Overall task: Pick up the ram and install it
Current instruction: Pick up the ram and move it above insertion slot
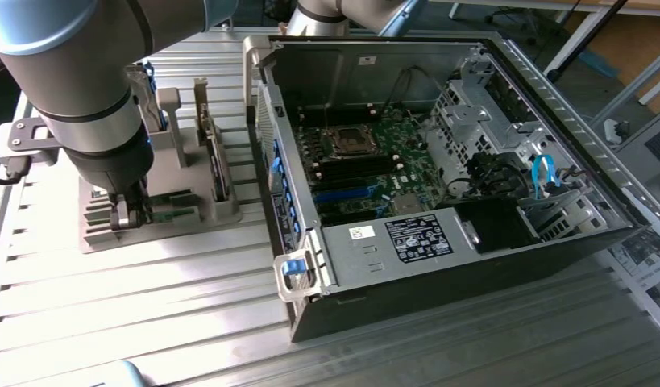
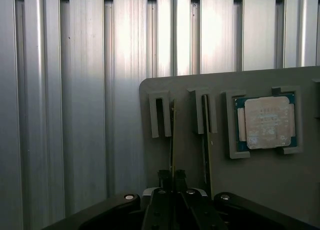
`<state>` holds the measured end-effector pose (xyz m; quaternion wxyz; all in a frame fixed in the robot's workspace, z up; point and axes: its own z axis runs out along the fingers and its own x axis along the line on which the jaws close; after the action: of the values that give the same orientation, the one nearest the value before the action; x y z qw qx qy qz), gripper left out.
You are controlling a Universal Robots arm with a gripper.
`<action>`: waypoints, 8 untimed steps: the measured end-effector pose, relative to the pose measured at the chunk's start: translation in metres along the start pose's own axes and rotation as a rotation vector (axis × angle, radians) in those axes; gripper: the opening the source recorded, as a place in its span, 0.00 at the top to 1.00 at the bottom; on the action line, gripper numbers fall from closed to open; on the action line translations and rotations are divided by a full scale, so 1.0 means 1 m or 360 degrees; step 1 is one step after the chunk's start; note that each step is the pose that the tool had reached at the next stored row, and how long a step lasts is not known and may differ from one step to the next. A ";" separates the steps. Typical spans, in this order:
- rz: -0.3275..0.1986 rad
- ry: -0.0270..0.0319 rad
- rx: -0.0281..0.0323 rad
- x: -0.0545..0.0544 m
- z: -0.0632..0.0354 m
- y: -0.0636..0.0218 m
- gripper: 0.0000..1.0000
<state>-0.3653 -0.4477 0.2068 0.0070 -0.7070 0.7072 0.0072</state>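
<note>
Over the gray holder (image 2: 260, 190) on the slatted counter (image 2: 90, 90), the jaws are clamping the upright ram (image 2: 173, 140) by its thin edge, near the square processor (image 2: 266, 122).

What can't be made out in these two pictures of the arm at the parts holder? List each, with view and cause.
Chips on the ram: wrist view, seen edge-on.
Its near end: wrist view, behind the hand.
Part of the holder: wrist view, cut by the edge.
Text on the label: exterior view, too small.
Contacts inside the slots on the board: exterior view, too small.
</note>
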 end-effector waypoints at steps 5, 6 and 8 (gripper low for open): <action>0.0000 0.00000 -0.00001 0.000 -0.0007 0.0000 0.86; 0.0000 -0.00001 0.00001 0.000 -0.0007 0.0000 0.86; 0.0000 0.00001 -0.00001 0.000 -0.0008 0.0000 0.86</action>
<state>-0.3653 -0.4477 0.2076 0.0070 -0.7069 0.7072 0.0073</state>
